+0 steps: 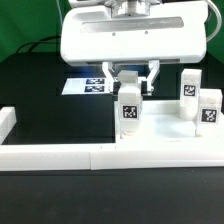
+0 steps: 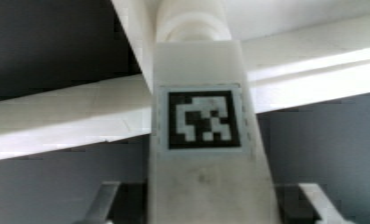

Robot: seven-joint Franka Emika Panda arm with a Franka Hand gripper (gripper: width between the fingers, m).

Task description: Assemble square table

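Note:
A white tagged leg point(image 1: 130, 112) stands upright on the near-left part of the white tabletop point(image 1: 170, 125). My gripper point(image 1: 133, 85) hangs right over it, fingers on either side of the leg's top. In the wrist view the leg point(image 2: 203, 120) fills the middle. My gripper point(image 2: 208, 205) straddles it, and the jaws are closed on the leg. Two more tagged legs point(image 1: 187, 90) point(image 1: 208, 110) stand upright on the tabletop toward the exterior view's right. A fourth leg's top shows just behind the near-left leg.
The long low white border wall point(image 1: 60, 155) runs along the front, with a short raised piece point(image 1: 5, 120) at the exterior view's left. The marker board point(image 1: 92, 86) lies flat on the black table behind the gripper. A green backdrop stands at the back.

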